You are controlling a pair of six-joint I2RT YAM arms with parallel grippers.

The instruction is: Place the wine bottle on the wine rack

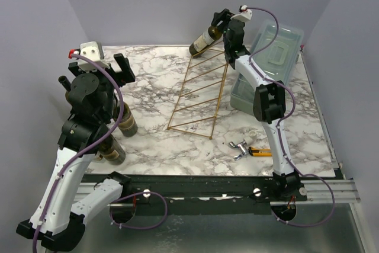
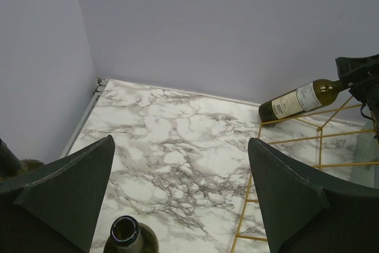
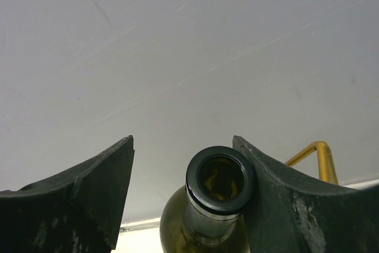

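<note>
- Left hand (image 2: pixel 180 143): raised over the left side of the bench (image 1: pixel 154 87), jaws wide apart, holding nothing; probably parked out of the way.
- Spare bottles (image 1: pixel 127 124): standing near the left edge; one is uncorked.
- Rack (image 1: pixel 198 96): mid-bench, slanted. The wine bottle (image 1: pixel 204 41) lies across its top by the far edge.
- Right hand (image 3: pixel 183 146): jaws apart around the bottle's open neck, one finger touching it; the rack seems to bear the weight.
- Box (image 1: pixel 266 63): far right corner, contents unclear.

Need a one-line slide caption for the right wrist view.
Right gripper open, the wine bottle off-centre between the jaws with its mouth toward the camera, a corner of the gold wine rack beside it.
</note>
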